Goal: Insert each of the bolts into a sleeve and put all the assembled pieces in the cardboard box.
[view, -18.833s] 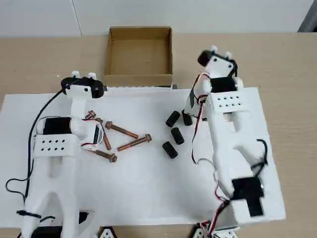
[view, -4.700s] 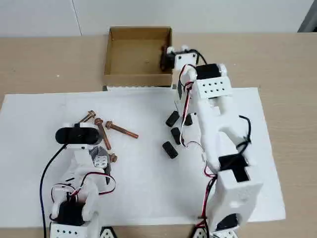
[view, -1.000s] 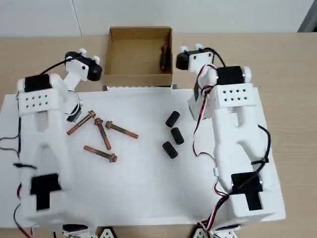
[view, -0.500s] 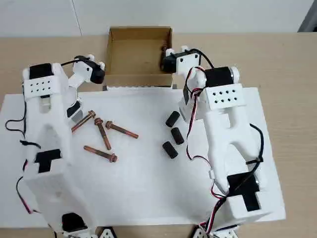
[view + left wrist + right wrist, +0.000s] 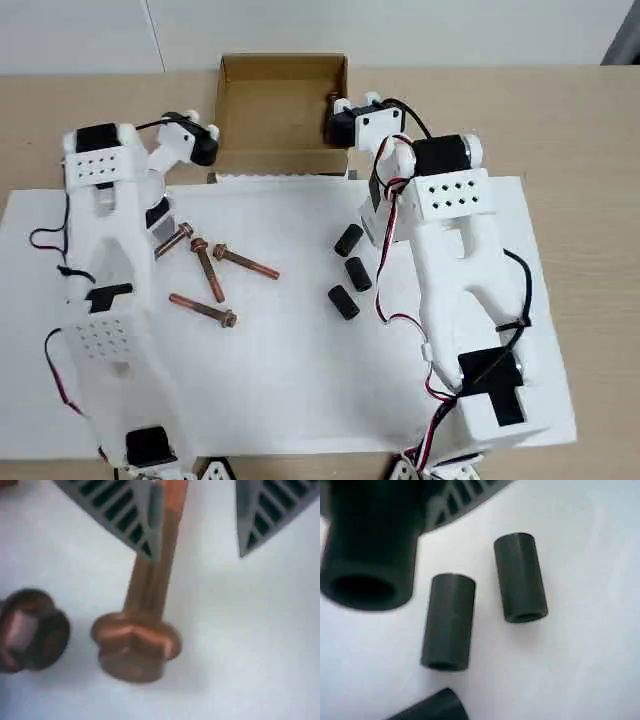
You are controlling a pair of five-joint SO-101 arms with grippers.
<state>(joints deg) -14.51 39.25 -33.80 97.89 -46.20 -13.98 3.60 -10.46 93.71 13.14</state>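
Left pincer (image 5: 196,550) stands apart, its two grey fingers (image 5: 117,515) straddling the shank of a bolt (image 5: 145,605) that lies flat on the paper (image 5: 300,390). One fingertip overlaps the shank and the other is well clear of it, so nothing is gripped. This bolt lies on the arms' side of the box (image 5: 280,160), off the corner nearest the left arm, and from above that arm covers the far end of its shank. A second bolt (image 5: 27,630) has its head just beside the first one's head, not touching. (Four bolts in all lie loose on that side of the box, fanned out and pointing different ways.)

Right pincer (image 5: 372,218) hangs low off the box's other near corner, tucked under its own arm. Whether it is apart or clamped I cannot tell. In the right wrist view one sleeve (image 5: 370,555) sits very close to the camera, its open bore facing out. Three more sleeves (image 5: 358,273) lie on their sides on the paper, a little farther from the box than the pincer, near one another but apart.

The right arm's wrist overhangs the box wall on its side and hides most of a dark piece (image 5: 331,100) lying inside against that wall; too little shows to say what it is. The box stands on the wooden table (image 5: 580,120), just past the paper's far edge.
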